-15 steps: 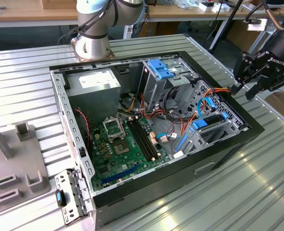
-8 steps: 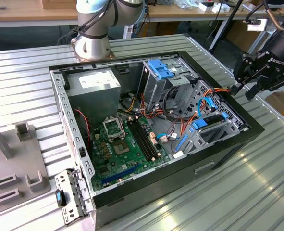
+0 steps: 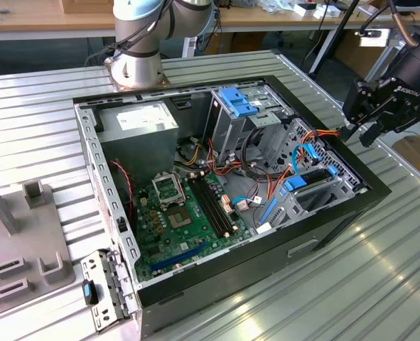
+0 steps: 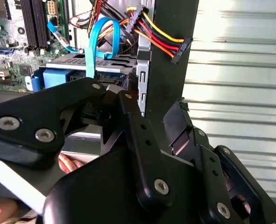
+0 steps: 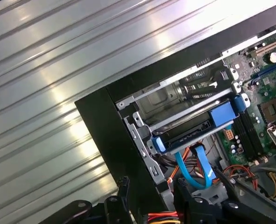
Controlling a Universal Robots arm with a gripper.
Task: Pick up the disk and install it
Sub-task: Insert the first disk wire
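Your gripper [image 3: 361, 122] is hanging empty, fingers partly open, just outside the case [image 3: 337, 213] wall. In the second wrist view a person's fingers [image 4: 68, 163] are showing behind the gripper links. Right by the fingertips, a power plug [image 4: 180, 49] on red, yellow and orange wires is dangling over the wall edge. Just past that, the disk [image 5: 191, 132] is sitting in the drive bay [image 5: 175, 100], blue rails showing, apart from the gripper. A blue cable [image 5: 194, 173] is looping off its near end. Further in, the motherboard [image 3: 188, 213] is lying on the case floor. At the far side, the grey supply box [image 3: 138, 124] is sitting against the wall, with the arm base [image 3: 135, 67] standing beyond it.
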